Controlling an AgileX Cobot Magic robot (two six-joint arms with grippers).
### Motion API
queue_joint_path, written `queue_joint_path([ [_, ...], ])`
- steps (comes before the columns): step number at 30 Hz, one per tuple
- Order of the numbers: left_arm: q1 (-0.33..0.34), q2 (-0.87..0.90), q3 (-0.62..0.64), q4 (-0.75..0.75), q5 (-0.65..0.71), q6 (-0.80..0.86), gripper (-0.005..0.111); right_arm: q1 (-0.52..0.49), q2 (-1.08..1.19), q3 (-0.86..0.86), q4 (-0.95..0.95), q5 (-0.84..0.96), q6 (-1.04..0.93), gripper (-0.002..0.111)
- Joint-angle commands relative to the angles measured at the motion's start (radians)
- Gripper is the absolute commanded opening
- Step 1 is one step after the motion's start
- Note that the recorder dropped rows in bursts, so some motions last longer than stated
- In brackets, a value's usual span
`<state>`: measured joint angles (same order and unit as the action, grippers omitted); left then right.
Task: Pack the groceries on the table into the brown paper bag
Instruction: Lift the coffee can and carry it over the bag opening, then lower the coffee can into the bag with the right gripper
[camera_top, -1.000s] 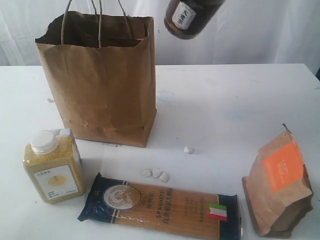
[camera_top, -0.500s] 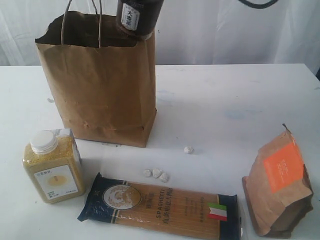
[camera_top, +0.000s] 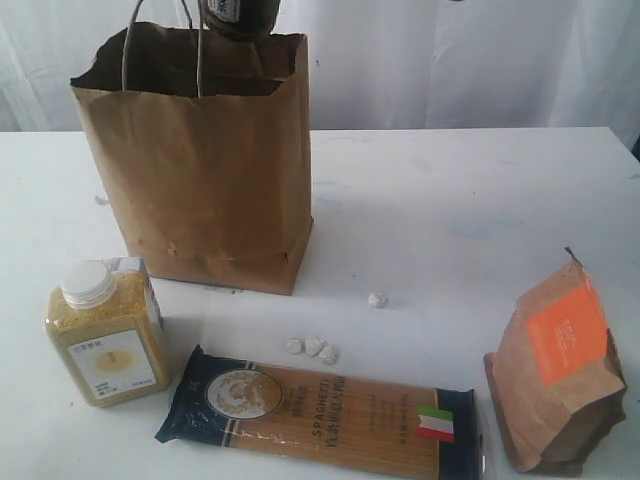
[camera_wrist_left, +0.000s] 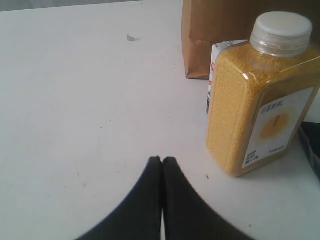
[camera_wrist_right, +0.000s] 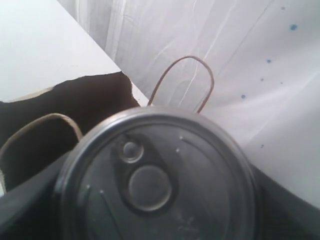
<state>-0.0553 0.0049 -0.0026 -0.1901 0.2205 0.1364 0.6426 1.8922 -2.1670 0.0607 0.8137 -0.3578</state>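
Gripping the dark silver-topped can (camera_top: 235, 15) in the right tool (camera_wrist_right: 155, 207), just above the open mouth of the brown paper bag (camera_top: 200, 170). Judged as mid-drop-off: next, lowering straight inside, clear of its rim, then letting go. Idling with the left tool (camera_wrist_left: 161, 165) pinched shut, empty, low over the table (camera_wrist_left: 75, 100) beside the yellow-grain bottle (camera_wrist_left: 260, 100). Reading "SPAGHETTI" beside a tricolour flag (camera_top: 437, 423) on the blue-ended spaghetti packet (camera_top: 320, 410); other labels too small to make out.
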Motion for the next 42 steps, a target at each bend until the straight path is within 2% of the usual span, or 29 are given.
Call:
queue_joint_path([
  [1, 0.004, -0.005, 0.003, -0.009, -0.010, -0.002, 0.000, 0.013, 0.021, -0.016, -0.013, -0.040, 0.001, 0.000],
  [18, 0.004, -0.005, 0.003, -0.009, -0.009, -0.002, 0.000, 0.029, 0.203, -0.017, -0.086, 0.049, 0.029, 0.000],
  [27, 0.004, -0.005, 0.003, -0.009, -0.009, -0.002, 0.000, 0.029, 0.238, -0.018, -0.142, 0.098, 0.136, 0.000],
  [37, 0.004, -0.005, 0.003, -0.009, -0.009, -0.002, 0.000, 0.031, 0.241, -0.112, 0.012, -0.032, 0.126, 0.000],
  [42, 0.004, -0.005, 0.003, -0.009, -0.009, -0.002, 0.000, 0.037, 0.264, -0.115, 0.131, -0.004, 0.062, 0.000],
])
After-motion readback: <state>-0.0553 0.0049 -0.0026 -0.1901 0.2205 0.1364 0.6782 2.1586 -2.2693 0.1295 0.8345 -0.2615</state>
